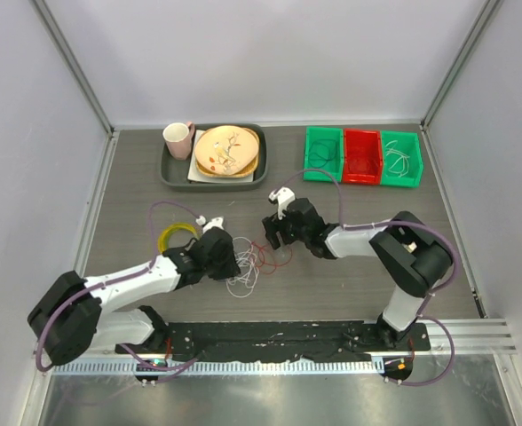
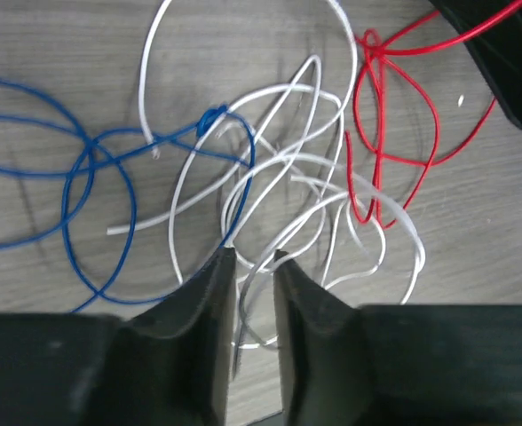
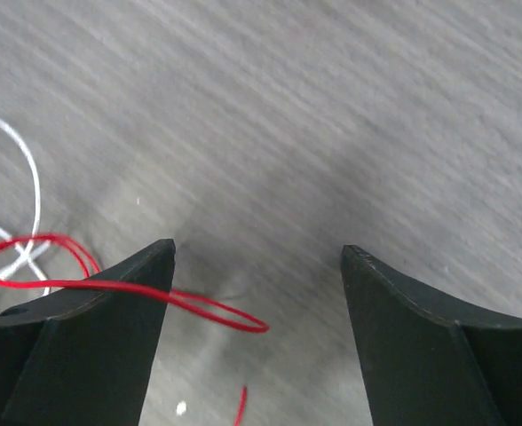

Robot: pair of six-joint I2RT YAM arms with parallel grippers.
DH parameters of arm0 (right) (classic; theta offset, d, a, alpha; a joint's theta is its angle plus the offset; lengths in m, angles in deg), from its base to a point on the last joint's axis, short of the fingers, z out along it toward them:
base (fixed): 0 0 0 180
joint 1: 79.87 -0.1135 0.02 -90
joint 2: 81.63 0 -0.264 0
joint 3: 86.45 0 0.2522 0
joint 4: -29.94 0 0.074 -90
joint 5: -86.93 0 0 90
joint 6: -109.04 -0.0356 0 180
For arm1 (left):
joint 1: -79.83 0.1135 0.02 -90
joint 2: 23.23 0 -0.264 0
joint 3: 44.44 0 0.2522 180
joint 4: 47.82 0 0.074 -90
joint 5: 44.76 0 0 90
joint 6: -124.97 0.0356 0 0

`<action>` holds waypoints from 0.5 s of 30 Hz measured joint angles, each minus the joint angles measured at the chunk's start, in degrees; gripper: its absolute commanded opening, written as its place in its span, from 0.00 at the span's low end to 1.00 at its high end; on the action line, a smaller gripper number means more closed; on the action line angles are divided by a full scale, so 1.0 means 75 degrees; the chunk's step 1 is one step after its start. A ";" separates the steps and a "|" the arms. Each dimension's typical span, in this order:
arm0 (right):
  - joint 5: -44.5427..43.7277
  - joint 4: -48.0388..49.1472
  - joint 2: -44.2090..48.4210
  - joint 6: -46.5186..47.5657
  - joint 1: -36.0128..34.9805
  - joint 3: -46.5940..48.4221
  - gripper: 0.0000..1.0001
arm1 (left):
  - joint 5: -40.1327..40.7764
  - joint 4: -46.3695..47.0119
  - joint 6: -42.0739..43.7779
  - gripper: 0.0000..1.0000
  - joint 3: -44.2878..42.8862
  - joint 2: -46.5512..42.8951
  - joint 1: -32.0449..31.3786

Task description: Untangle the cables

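Cables (image 1: 254, 264): three very thin wires in loose tangle on grey surface, roughly central, nearer near edge than far edge.
White cable (image 2: 381, 200): many overlapping loops, middle of tangle, free ends showing.
Blue cable (image 2: 90, 161): wide flat loops on one side, small knot where it meets white.
Red cable (image 2: 372, 49): narrow loops on opposite side, twisted at top, crossing white strand.

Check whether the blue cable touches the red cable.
Apart. The left wrist view shows the blue cable on the left and the red cable on the right, with white cable loops lying between them.
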 measured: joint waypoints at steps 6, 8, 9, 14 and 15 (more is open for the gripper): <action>-0.0271 0.0615 -0.0449 -0.0035 0.0000 0.0300 0.09 | 0.0411 -0.0087 0.0012 0.00 -0.0487 0.0420 0.0000; -0.0460 0.0938 -0.0434 -0.0157 0.0000 0.0216 0.01 | 0.0635 -0.0274 -0.0044 0.00 -0.0487 0.0242 0.0000; -0.0554 0.1067 -0.0411 -0.0204 0.0000 0.0157 0.01 | 0.0784 -0.0458 -0.0079 0.00 -0.0487 0.0073 0.0000; -0.2028 0.1099 0.0248 -0.0799 0.0000 -0.0338 0.01 | 0.1856 -0.1699 -0.0391 0.00 -0.0536 -0.1154 0.0000; -0.2454 0.0836 0.0487 -0.0970 0.0015 -0.0350 0.01 | 0.2127 -0.2031 -0.0510 0.00 -0.0583 -0.1384 0.0006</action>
